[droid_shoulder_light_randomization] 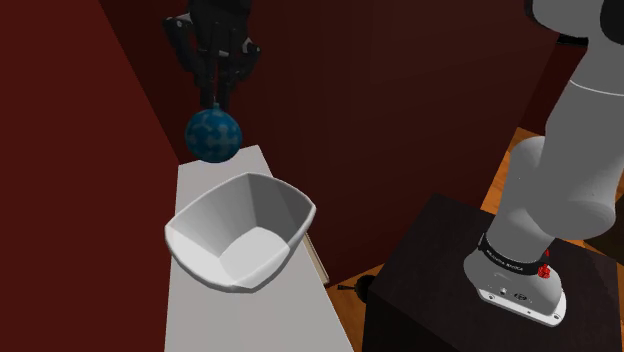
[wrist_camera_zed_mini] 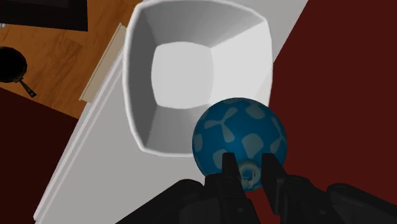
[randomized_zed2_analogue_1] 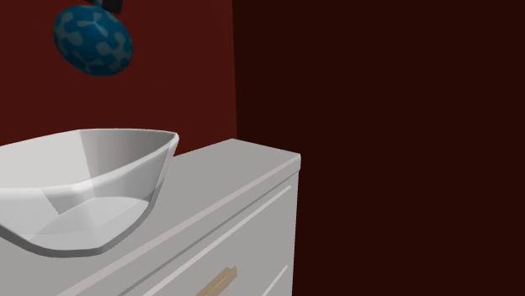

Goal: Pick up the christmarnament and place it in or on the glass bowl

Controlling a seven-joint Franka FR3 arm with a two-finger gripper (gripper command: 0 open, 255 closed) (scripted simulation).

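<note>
White arm [droid_shoulder_light_randomization: 572, 140], dark joints [droid_shoulder_light_randomization: 503, 250], black fingers [wrist_camera_zed_mini: 275, 179].

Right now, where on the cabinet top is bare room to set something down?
On the cabinet top: a bare strip nearer than the bowl in the shoulder view, a shorter one behind it toward the red wall. Crowded over the bowl's rim, where the gripper holds the ornament.

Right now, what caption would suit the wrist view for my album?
Black pincer holds a blue ornament in the air near the rim of a white bowl on a pale cabinet top.
</note>
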